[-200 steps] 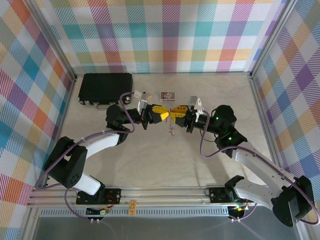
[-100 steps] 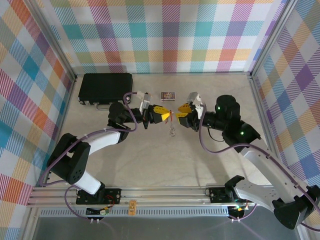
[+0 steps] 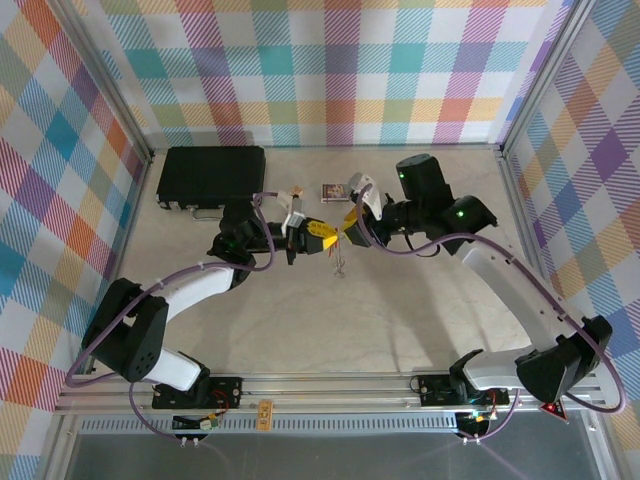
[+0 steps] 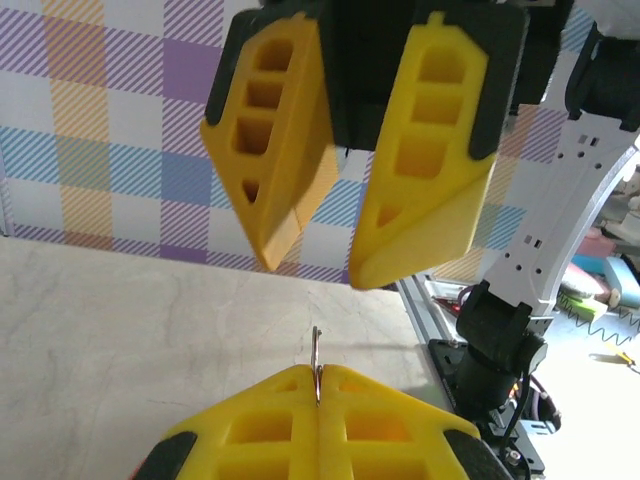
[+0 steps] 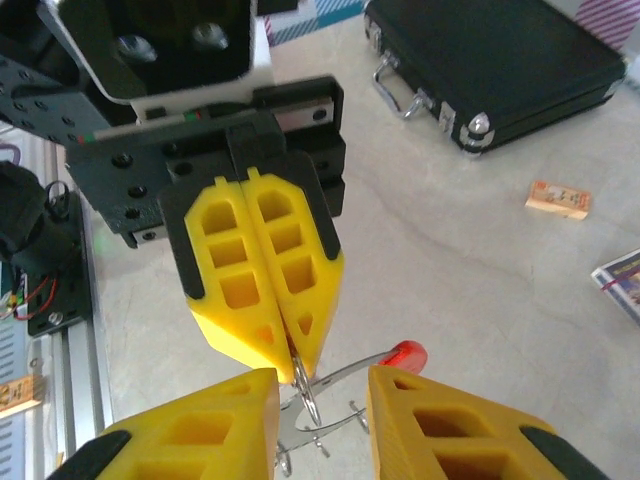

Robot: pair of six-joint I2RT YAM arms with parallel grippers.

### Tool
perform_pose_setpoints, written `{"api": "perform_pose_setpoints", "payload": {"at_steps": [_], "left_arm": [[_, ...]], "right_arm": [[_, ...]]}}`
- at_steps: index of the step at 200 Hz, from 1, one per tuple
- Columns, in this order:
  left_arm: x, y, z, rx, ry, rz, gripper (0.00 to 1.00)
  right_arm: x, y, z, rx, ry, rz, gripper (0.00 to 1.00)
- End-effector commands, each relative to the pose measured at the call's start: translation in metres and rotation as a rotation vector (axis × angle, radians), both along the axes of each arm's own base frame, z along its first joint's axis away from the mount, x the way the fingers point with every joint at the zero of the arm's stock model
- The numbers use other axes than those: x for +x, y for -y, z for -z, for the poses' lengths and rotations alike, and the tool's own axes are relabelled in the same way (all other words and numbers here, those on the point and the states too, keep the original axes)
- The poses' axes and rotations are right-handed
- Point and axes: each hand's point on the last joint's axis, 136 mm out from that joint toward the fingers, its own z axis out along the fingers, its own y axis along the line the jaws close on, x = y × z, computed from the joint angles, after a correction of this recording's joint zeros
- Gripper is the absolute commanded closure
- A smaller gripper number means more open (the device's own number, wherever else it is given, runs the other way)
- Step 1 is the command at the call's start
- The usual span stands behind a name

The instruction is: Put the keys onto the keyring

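- The left claw (image 5: 296,360) is pressed together on the thin metal wire of the keyring (image 5: 345,372). The grip is right at the fingertips.
- In the left wrist view the same wire stands upright out of the seam between the two closed yellow fingers (image 4: 260,430).
- The right claw (image 5: 321,385) stands apart, one yellow finger on each side of the left claw's tip and the wire. It touches neither.
- From above, the two claws meet tip to tip over the table (image 3: 330,320), to the right of the black case (image 3: 212,175) and a little nearer the arm bases than it.
- The keyring is therefore held off the table in the left claw, right of the black case.
- A red piece (image 5: 405,352) sits at the far end of the wire, just beside the right claw's finger. I cannot tell whether it is a key head or a sleeve on the ring.
- Small metal loops (image 5: 318,432) hang under the wire, too fine to make out.
- A small tan block (image 5: 558,198) lies on the table close to the case's right end.
- A printed card (image 3: 335,189) lies further right of the case, beyond the block.
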Motion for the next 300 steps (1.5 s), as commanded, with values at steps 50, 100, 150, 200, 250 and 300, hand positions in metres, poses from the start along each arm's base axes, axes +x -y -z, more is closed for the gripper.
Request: {"api": "perform_pose_setpoints", "payload": {"at_steps": [50,100,150,200,250,300], "left_arm": [[-0.009,-0.006,0.0,0.004,0.044,0.008,1.0],[-0.011,-0.005,-0.001,-0.004,0.04,0.02,1.0],[-0.01,-0.005,-0.002,-0.005,0.037,0.019,1.0],[-0.01,-0.005,0.0,-0.002,0.033,0.015,1.0],[-0.011,-0.005,-0.001,-0.004,0.033,0.017,1.0],[-0.009,-0.006,-0.006,-0.018,0.017,0.002,0.86]], "right_arm": [[-0.013,-0.003,0.011,-0.051,-0.062,-0.09,0.68],[-0.008,-0.011,0.026,-0.085,-0.076,-0.095,0.68],[-0.008,-0.015,0.032,-0.102,-0.086,-0.105,0.77],[-0.011,-0.008,0.033,-0.115,-0.055,-0.093,0.84],[-0.013,-0.005,0.033,-0.116,-0.03,-0.087,1.0],[-0.014,-0.009,0.03,-0.04,-0.004,-0.084,1.0]]}}
